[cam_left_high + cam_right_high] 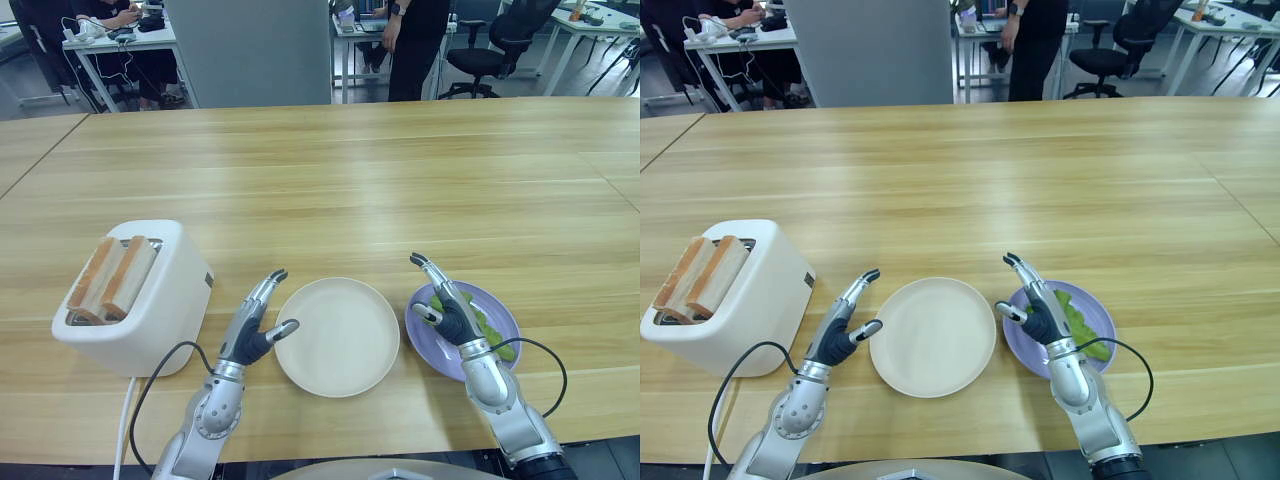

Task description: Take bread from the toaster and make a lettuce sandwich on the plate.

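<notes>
Showing the cream plate (340, 335) bare, with the sandwich not yet begun. Sitting that plate near the front middle of the wooden table (330, 170), between both hands, probably making it reachable from either side as the assembly spot.

Standing the white toaster (150, 300) to its left, apart from it, with two bread slices (112, 275) poking upright out of the slots. Rising clear of the casing, likely offering an easy pinch from above.

Holding the left hand (255, 328) empty, fingers extended and spread, well above the table between toaster and cream plate, fingertips just beside the plate's rim. Seemingly staging it for the toaster side.

Hovering the right hand (448, 312) likewise spread and gripping nothing, over the purple plate (505, 312) just right of the cream one. Carrying green lettuce (483, 322) there, partly hidden behind the hand; not possible to tell whether touching the leaves.

Pairing each hand with its nearer ingredient, in all likelihood, and calling for the bread first.
</notes>
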Controlling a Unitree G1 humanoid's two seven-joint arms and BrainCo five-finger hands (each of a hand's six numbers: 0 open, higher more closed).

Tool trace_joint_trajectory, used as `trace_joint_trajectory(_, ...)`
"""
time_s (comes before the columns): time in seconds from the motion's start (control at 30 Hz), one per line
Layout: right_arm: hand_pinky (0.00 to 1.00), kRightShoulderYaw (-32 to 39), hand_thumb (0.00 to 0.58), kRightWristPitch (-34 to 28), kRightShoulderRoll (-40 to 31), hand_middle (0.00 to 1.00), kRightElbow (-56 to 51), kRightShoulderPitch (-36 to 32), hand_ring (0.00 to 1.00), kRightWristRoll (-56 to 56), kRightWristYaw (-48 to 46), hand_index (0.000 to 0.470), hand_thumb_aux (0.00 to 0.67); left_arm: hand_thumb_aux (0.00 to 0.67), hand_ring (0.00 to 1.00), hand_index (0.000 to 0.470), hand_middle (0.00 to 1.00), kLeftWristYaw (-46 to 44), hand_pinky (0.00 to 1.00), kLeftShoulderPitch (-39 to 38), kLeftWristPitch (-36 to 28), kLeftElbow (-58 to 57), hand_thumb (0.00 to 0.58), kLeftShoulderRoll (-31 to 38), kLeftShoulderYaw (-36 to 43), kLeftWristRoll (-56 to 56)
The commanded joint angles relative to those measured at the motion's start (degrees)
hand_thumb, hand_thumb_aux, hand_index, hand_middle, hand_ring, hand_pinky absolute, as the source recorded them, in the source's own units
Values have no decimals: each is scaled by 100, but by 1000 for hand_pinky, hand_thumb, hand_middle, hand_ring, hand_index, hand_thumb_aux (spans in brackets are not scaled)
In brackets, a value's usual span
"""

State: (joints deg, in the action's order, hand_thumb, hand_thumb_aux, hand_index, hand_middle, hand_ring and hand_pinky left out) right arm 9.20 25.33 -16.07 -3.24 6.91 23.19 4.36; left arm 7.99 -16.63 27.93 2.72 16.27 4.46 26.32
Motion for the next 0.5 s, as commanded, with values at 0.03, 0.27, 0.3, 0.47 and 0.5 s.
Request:
trace_joint_trajectory(0.03, 0, 39, 0, 47, -10, 0, -65, 22, 0, -353, -320, 0, 0, 0, 106, 0, 106, -129, 106, -62, -33, 186, 0, -10, 42, -111)
trace_joint_trajectory(0.27, 0, 8, 0, 19, 50, 0, -79, -3, 0, -489, -464, 0, 0, 0, 94, 0, 94, -258, 94, 18, -125, 370, 0, -122, -14, -432)
trace_joint_trajectory(0.3, 0, -11, 0, 3, 57, 0, -100, -16, 0, -472, -445, 0, 0, 0, 94, 0, 94, -265, 94, 38, -134, 363, 0, -129, -12, -423)
trace_joint_trajectory(0.47, 0, -39, 0, -21, 76, 0, -167, -58, 0, -456, -433, 0, 0, 0, 82, 0, 82, -268, 82, 95, -197, 371, 0, -157, -57, -436)
trace_joint_trajectory(0.5, 0, -41, 0, -6, 78, 0, -166, -55, 0, -462, -433, 0, 0, 0, 82, 0, 82, -295, 82, 97, -225, 435, 0, -181, -104, -574)
